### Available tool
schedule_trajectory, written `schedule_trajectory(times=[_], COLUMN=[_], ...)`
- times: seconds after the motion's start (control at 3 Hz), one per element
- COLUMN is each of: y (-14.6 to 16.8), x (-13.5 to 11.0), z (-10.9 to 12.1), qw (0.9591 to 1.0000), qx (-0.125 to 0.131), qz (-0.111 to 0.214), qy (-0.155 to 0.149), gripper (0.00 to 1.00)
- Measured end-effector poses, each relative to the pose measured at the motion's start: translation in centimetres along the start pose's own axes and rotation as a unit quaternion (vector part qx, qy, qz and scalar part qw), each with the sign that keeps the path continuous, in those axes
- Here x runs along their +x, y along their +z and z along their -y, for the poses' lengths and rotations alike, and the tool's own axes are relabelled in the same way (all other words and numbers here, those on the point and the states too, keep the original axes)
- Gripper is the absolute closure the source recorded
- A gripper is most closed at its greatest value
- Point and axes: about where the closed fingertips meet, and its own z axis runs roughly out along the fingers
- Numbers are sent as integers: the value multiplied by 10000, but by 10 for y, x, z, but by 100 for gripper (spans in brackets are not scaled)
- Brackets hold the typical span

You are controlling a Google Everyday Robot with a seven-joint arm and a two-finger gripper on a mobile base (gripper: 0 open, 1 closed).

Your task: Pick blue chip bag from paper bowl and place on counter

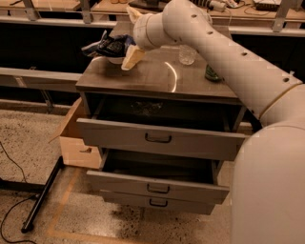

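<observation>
The blue chip bag lies crumpled in the paper bowl at the left edge of the grey-brown counter. Only a sliver of the bowl's white rim shows under the bag. My gripper is open right beside the bag's right edge. One pale finger is above and behind the bag, and the other finger is low by the bowl's rim. The jaws hold nothing. My white arm reaches in from the right and crosses the counter.
A clear glass cup stands near the middle of the counter. A green soda can is mostly hidden behind my arm. Two cabinet drawers are pulled open towards me. A cardboard box sits at the cabinet's left, with a black stand leg on the floor.
</observation>
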Motion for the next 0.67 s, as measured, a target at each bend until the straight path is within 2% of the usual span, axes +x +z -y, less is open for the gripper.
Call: schedule_trajectory(times=[0.33,0.67], y=[22,40], x=[1,-2], z=[5,8], qw=[10000,9999], qx=[50,67], qz=[30,101], qy=[17,37], gripper=[0,18])
